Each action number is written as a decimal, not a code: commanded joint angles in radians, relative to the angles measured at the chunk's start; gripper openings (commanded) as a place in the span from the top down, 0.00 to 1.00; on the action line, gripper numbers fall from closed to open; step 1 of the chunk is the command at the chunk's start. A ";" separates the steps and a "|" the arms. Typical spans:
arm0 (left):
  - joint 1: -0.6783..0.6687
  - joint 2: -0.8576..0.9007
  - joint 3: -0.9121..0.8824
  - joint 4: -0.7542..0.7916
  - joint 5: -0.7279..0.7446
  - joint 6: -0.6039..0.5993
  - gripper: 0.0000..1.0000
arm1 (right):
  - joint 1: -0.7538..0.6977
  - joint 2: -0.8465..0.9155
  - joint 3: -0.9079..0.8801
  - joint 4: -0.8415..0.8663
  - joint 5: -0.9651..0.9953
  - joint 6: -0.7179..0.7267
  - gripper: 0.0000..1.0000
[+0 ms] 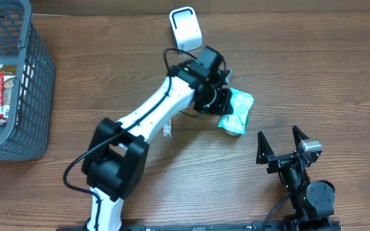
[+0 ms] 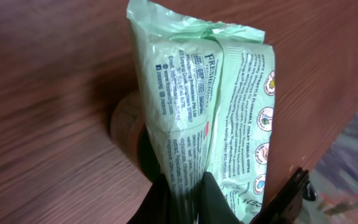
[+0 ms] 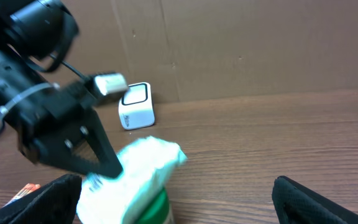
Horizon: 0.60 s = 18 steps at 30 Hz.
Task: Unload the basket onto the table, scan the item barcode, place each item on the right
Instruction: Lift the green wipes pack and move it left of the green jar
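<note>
My left gripper (image 2: 188, 190) pinches the pale green packet (image 2: 219, 93). Print starts "FRESH", rest too small. My right gripper (image 1: 280, 142) is spread wide, empty.

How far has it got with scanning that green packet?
Done: the left gripper is shut on one end of the pale green plastic packet. In hand: it holds the packet near the small white box-shaped scanner, apart from it. Left: facing the barcode to the scanner; I can't make out a barcode in any view. The right gripper sits open, empty.
</note>
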 commanded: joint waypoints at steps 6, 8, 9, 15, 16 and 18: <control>0.042 -0.130 0.014 -0.066 0.000 0.001 0.96 | -0.003 -0.009 -0.011 0.006 0.005 -0.007 0.00; 0.048 -0.130 0.014 -0.093 -0.048 0.000 0.96 | -0.003 -0.009 -0.011 0.006 0.005 -0.007 0.00; 0.053 -0.130 0.013 -0.107 -0.095 -0.005 0.96 | -0.003 -0.009 -0.011 0.006 0.005 -0.007 0.00; 0.055 -0.128 -0.002 -0.134 -0.376 -0.073 0.96 | -0.003 -0.009 -0.011 0.006 0.005 -0.007 0.00; 0.053 -0.125 -0.008 -0.134 -0.381 -0.080 0.96 | -0.003 -0.009 -0.011 0.006 0.005 -0.007 0.00; 0.047 -0.117 -0.019 -0.137 -0.382 -0.083 0.96 | -0.003 -0.009 -0.011 0.006 0.005 -0.007 0.00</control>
